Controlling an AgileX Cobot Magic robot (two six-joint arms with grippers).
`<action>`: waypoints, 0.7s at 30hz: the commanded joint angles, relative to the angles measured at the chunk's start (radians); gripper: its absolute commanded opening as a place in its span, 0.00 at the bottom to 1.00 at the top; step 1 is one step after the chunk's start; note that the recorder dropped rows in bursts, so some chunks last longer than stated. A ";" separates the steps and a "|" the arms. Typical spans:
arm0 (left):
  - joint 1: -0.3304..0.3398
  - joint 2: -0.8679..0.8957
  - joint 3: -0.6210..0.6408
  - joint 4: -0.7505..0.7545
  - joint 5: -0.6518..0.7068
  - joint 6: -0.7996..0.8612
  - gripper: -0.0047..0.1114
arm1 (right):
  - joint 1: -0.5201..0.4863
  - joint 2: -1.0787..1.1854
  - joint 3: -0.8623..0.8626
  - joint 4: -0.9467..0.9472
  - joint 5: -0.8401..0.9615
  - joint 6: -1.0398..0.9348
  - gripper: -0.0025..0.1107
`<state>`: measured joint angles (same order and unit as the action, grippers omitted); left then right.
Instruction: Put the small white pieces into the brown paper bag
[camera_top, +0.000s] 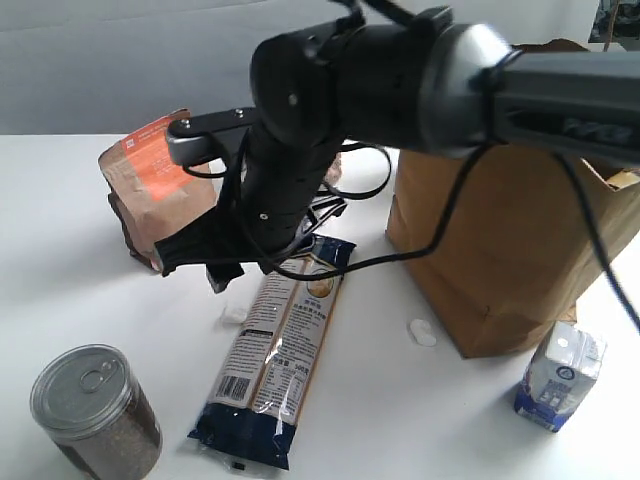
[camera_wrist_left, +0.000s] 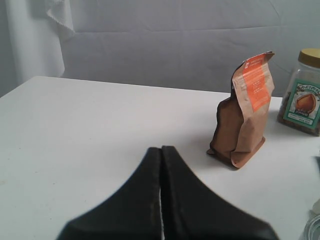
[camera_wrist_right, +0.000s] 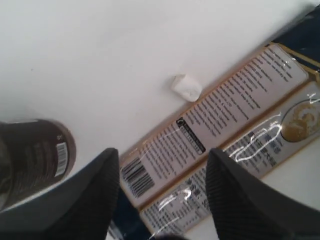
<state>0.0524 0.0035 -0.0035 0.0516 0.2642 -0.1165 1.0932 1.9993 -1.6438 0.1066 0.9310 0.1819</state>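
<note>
Two small white pieces show in the exterior view: one lies beside the upper end of a long noodle packet, the other by the foot of the brown paper bag. A third is not visible. My right gripper is moving down towards the first piece, reaching across from the right. In the right wrist view that gripper is open and empty over the packet, with the white piece ahead of its fingers. My left gripper is shut with nothing in it, well above bare table.
A long noodle packet lies in the middle. A brown pouch with an orange label stands at the back left, a metal-lidded jar at the front left, and a blue-and-white carton at the front right. Another jar stands behind the pouch.
</note>
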 joint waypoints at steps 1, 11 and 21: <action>-0.007 -0.003 0.004 -0.008 -0.002 -0.004 0.04 | 0.005 0.120 -0.082 -0.037 -0.009 0.008 0.46; -0.007 -0.003 0.004 -0.008 -0.002 -0.004 0.04 | 0.003 0.311 -0.219 -0.053 -0.056 0.007 0.46; -0.007 -0.003 0.004 -0.008 -0.002 -0.004 0.04 | 0.003 0.397 -0.243 -0.057 -0.076 0.007 0.46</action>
<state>0.0524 0.0035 -0.0035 0.0516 0.2642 -0.1165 1.0932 2.3848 -1.8805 0.0658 0.8617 0.1875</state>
